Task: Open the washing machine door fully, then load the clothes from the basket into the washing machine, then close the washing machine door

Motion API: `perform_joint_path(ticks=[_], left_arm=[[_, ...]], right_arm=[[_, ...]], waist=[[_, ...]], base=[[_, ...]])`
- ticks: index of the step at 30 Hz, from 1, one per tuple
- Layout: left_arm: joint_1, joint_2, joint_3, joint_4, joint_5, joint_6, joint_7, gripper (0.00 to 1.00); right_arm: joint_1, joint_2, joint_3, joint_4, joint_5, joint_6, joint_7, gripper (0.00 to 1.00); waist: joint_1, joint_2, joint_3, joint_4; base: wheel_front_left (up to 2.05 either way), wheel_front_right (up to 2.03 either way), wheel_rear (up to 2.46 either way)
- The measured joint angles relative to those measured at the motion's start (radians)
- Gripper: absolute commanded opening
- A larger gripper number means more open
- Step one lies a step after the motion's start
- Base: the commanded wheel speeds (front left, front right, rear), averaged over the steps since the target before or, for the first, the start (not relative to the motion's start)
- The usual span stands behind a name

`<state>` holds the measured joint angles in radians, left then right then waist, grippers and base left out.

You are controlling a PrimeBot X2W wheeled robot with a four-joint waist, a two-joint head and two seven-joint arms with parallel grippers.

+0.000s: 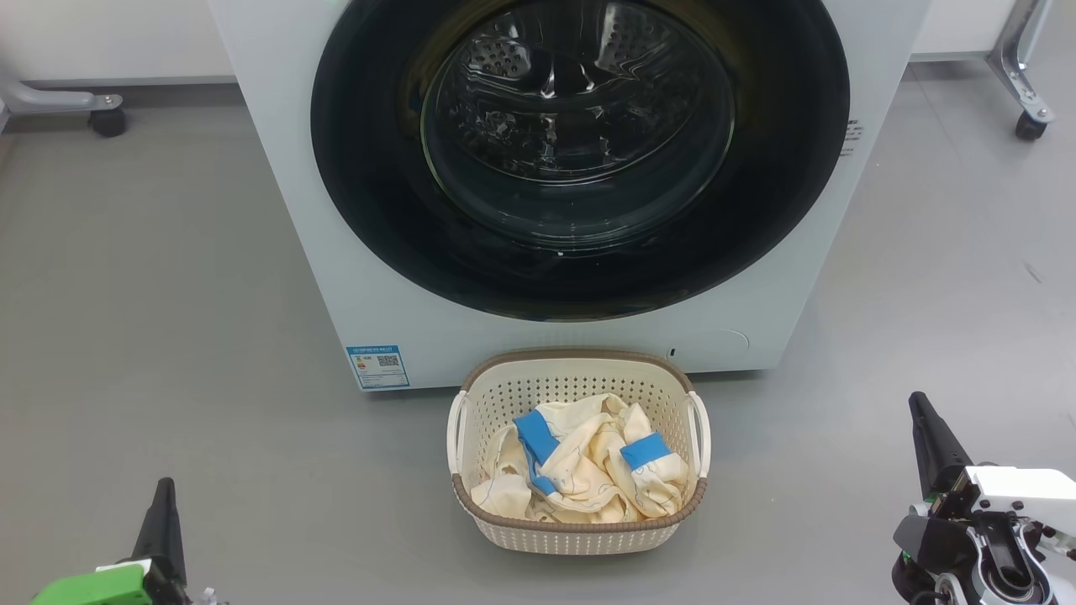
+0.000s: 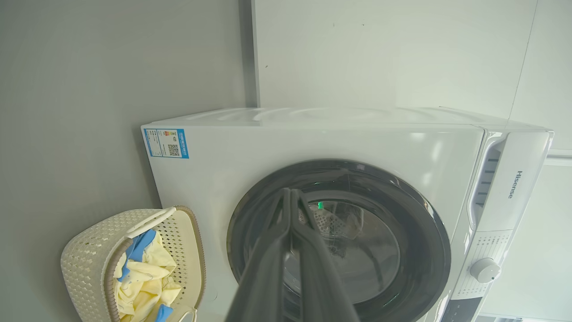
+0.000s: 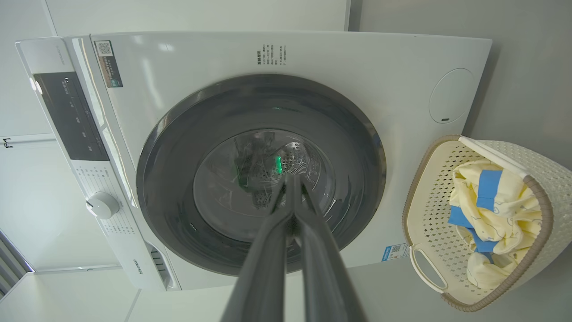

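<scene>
While the washing machine door (image 1: 580, 160) sat shut at twelve o'clock in the head view, the basket (image 1: 580, 357) of clothes (image 1: 580, 462) at six, with the left gripper (image 1: 166, 487) and right gripper (image 1: 919, 403) both pinched together and empty, hooking the door's free edge and swinging it wide seemed wisest.

A smooth, matte grey floor (image 1: 151, 277) spreads through the room under soft, even light. It has a small dark scuff mark (image 1: 1032, 271) at the right. A white wall (image 1: 109, 34) with a dark baseboard (image 1: 168, 91) runs along the far side. The left metal leg (image 1: 50, 99) ends in a black left caster (image 1: 108, 122), and the right metal leg (image 1: 1013, 59) ends in a black right caster (image 1: 1030, 126).
</scene>
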<state>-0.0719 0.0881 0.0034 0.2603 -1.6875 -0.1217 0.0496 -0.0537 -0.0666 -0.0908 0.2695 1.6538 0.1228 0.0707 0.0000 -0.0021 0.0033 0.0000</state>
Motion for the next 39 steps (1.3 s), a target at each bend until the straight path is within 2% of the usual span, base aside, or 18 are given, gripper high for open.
perform_joint_path(ticks=[39], left_arm=[[0.0, -0.003, 0.005, 0.0, 0.0, 0.0, 0.003, 0.0]], right_arm=[[0.0, 0.001, -0.003, 0.0, -0.002, 0.0, 0.004, 0.0]], waist=[[0.0, 0.0, 0.0, 0.0]], base=[[0.0, 0.0, 0.0]])
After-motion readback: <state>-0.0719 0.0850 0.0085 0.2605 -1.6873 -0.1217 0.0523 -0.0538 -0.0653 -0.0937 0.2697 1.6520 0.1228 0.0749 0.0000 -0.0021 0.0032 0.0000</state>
